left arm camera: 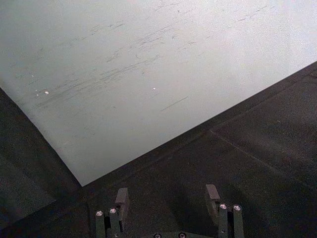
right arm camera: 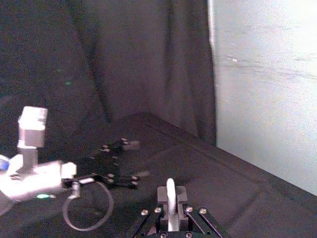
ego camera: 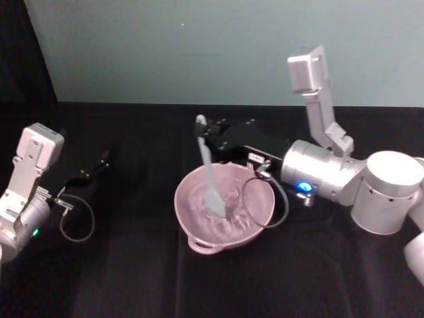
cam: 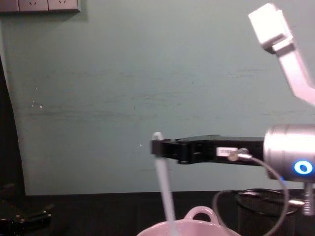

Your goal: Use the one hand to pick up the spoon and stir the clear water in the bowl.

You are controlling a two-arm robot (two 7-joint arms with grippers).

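Observation:
The pale pink bowl sits mid-table with its loop handle toward me, rippled clear water inside. The white spoon stands nearly upright, its flat head down in the water. My right gripper reaches in from the right above the bowl's far rim and is shut on the spoon's handle end. The chest view shows that gripper clamping the spoon above the bowl's rim. In the right wrist view the handle sticks up between the fingers. My left gripper rests open at the far left, holding nothing.
A black wire-mesh cup stands to the right of the bowl behind the right arm. A cable loop hangs from the right wrist over the bowl's right rim. Black cloth covers the table, with a pale wall behind.

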